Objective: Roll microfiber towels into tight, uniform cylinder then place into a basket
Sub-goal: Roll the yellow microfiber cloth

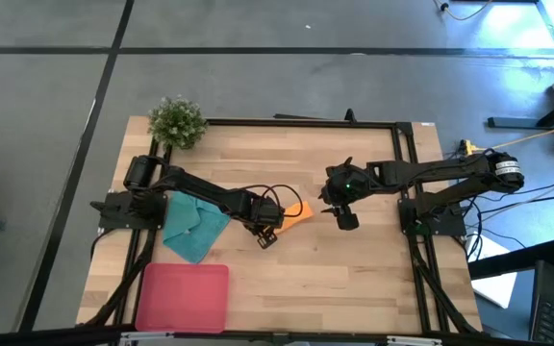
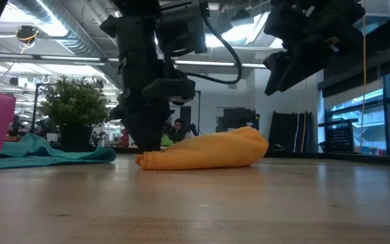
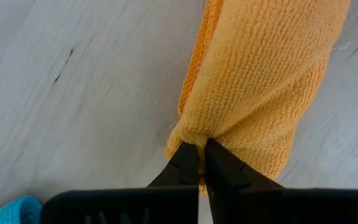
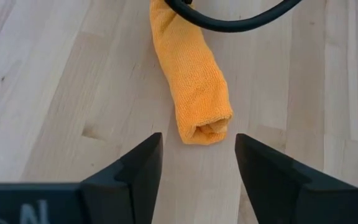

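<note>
Orange microfiber towel [image 4: 193,81], rolled into a soft cylinder, lies near the middle of the wooden table [image 1: 354,269]. Its long axis runs between the two arms. The left gripper [image 3: 199,163] is pinched shut on one end of the roll. The right gripper [image 4: 197,163] hovers with fingers half open, just off the opposite open end, in line with the roll and touching nothing.
</note>
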You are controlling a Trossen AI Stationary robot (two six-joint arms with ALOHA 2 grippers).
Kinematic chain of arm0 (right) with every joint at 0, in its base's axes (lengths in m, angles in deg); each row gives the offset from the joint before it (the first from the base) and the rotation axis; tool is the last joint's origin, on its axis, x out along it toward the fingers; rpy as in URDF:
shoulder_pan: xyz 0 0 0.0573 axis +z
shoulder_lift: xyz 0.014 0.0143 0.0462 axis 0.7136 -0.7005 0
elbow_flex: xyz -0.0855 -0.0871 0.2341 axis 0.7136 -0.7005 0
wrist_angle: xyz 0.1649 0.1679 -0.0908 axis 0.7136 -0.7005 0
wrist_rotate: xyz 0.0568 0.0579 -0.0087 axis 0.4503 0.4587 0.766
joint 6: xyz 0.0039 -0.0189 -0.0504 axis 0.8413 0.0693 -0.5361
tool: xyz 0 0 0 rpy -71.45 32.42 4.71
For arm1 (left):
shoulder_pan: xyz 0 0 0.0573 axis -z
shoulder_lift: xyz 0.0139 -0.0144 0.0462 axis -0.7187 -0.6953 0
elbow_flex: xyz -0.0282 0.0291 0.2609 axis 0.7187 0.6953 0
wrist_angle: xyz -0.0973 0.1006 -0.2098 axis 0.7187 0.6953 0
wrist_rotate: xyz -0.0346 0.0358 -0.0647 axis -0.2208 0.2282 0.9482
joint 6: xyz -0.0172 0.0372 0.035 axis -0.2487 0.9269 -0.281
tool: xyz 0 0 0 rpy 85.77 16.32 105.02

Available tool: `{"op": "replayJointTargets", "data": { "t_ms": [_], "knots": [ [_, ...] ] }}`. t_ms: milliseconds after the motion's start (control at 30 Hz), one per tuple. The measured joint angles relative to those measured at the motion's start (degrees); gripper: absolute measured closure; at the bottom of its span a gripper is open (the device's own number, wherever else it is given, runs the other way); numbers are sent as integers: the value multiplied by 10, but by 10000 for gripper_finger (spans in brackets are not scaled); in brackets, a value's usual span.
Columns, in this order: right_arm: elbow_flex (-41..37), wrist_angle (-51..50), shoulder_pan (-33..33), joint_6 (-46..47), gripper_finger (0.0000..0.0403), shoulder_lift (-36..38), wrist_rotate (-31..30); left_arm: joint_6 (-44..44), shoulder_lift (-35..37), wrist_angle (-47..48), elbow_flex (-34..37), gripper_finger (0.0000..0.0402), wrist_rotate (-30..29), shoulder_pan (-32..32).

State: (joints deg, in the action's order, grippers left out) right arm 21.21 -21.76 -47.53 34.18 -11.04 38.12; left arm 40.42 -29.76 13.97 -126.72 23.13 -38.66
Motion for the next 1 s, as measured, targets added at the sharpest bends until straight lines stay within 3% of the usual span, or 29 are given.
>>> {"op": "replayJointTargets", "data": {
  "t_ms": [233, 1000],
  "knots": [
    [0, 0, 0, 0, 200, 0, 0, -1, 0, -1, 0, 361, -2, 0],
    [0, 0, 0, 0, 200, 0, 0, -17, 0, 16, 0, 127, -4, -10]
  ]
}}
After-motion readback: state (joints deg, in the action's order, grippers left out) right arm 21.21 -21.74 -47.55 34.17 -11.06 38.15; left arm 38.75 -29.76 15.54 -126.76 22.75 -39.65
